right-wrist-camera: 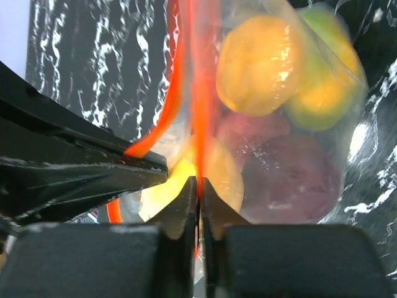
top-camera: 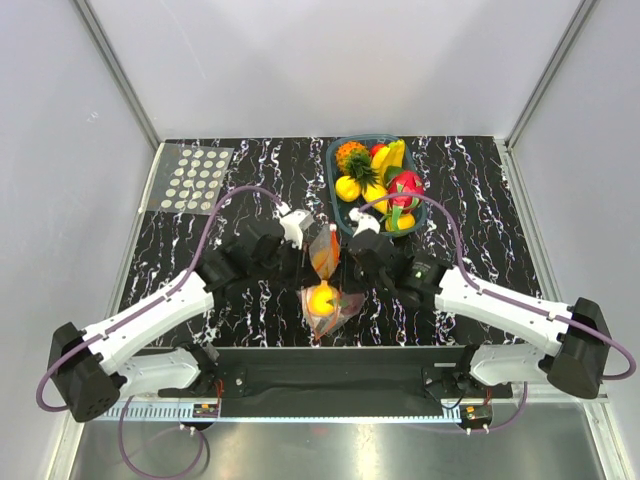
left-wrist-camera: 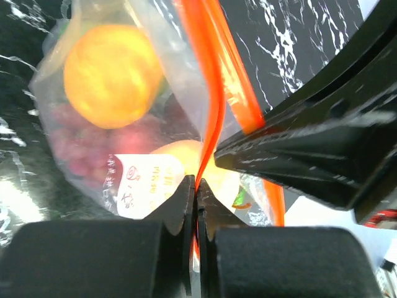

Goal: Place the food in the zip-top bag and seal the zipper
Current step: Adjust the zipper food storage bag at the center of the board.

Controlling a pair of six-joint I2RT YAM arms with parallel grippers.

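Note:
The clear zip-top bag [top-camera: 327,300] hangs upright over the black marbled table between my two arms. Its red-orange zipper [top-camera: 325,255] is on top. Inside it is food: an orange fruit [left-wrist-camera: 111,74], a dark red-purple one [right-wrist-camera: 291,180] and a yellow-green one [right-wrist-camera: 322,93]. My left gripper [left-wrist-camera: 196,185] is shut on the zipper strip [left-wrist-camera: 214,105]. My right gripper [right-wrist-camera: 198,185] is shut on the same strip [right-wrist-camera: 200,93] close beside it. Each wrist view shows the other gripper's black fingers [left-wrist-camera: 298,155] [right-wrist-camera: 80,174] pinching the strip alongside.
A dark teal tray [top-camera: 333,185] at the back right holds more toy fruits, among them a pineapple [top-camera: 352,156] and a pink dragon fruit [top-camera: 406,187]. A clear sheet with white dots [top-camera: 195,178] lies at the back left. White walls enclose the table.

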